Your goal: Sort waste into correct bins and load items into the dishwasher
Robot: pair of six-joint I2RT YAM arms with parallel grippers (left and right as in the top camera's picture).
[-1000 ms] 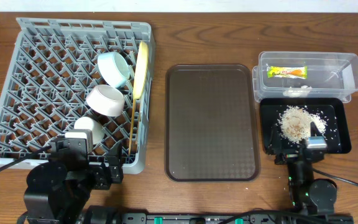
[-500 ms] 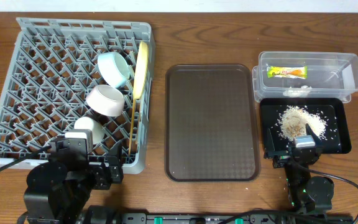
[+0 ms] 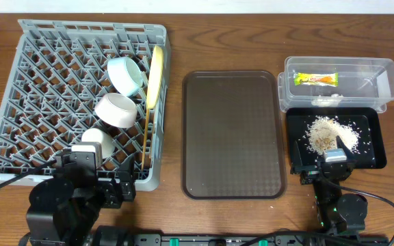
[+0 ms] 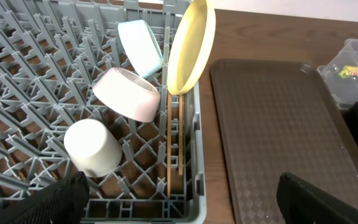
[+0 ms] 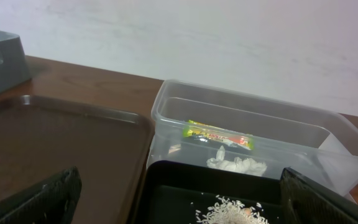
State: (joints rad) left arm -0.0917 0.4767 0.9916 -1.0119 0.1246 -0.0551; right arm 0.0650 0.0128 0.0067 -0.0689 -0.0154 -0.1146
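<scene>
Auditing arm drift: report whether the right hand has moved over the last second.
Yes. The right hand dipped and turned slightly over the near edge of the black tray.

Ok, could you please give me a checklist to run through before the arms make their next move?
1. The green-and-orange snack wrapper lies inside the clear plastic tub: ok.
2. The white rice-like scraps are on the shallow black tray: ok.
3. The round yellow plate, light blue bowl and white bowl sit in the grey pegged dish rack: ok.
4. The two wooden chopsticks are in the rack beside the plate: ok.
5. Nothing left on the flat brown serving tray: ok.
6. The left claw and right claw are open, holding nothing: ok.
</scene>
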